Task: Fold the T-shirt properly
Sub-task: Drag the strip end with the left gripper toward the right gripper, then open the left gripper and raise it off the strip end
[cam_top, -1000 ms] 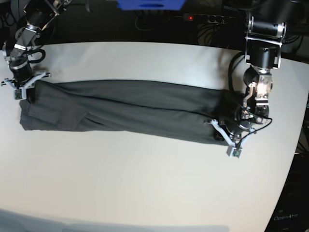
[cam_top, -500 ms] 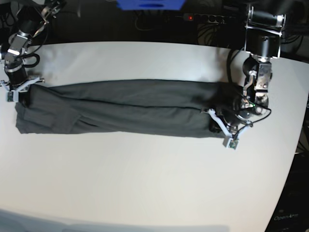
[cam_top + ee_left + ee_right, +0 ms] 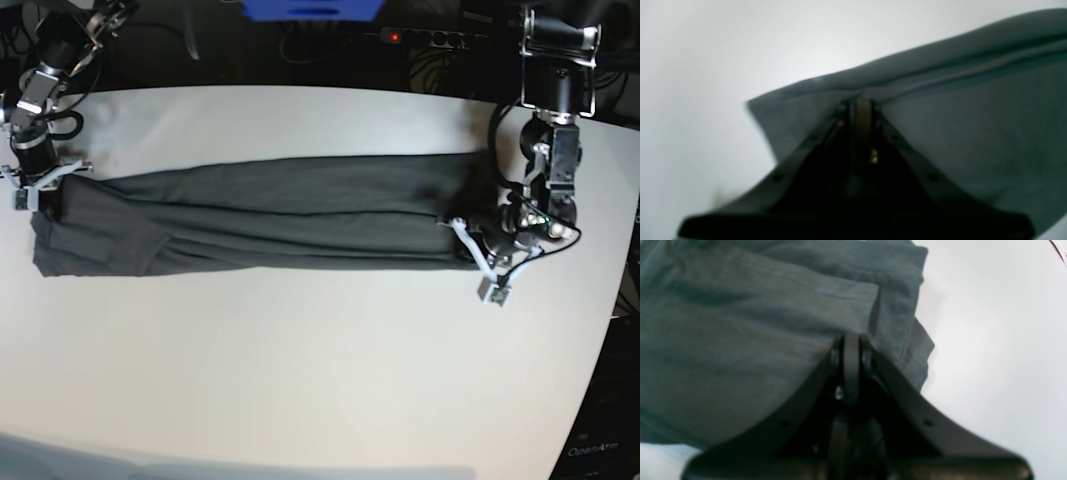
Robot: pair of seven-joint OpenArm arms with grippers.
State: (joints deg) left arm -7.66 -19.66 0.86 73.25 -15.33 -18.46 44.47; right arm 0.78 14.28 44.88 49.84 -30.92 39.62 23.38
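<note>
The T-shirt (image 3: pixel 260 215) lies across the white table (image 3: pixel 300 370) as a long dark grey band, folded lengthwise and pulled taut between both arms. At the band's right end in the base view, my left gripper (image 3: pixel 468 248) is shut on the cloth. The left wrist view shows its closed tips (image 3: pixel 863 104) pinching a fold of the T-shirt (image 3: pixel 973 116). My right gripper (image 3: pixel 45 195) holds the band's left end. In the right wrist view its tips (image 3: pixel 850 340) are closed on the layered edge of the T-shirt (image 3: pixel 740 323).
A blue object (image 3: pixel 310 8) and a power strip with a red light (image 3: pixel 420 38) sit beyond the table's far edge among cables. The table's curved right edge (image 3: pixel 610 300) runs close to the left arm.
My left gripper has pulled its end of the T-shirt to the right and slightly back, straightening the band. The right gripper shifted left with its end, then held still.
</note>
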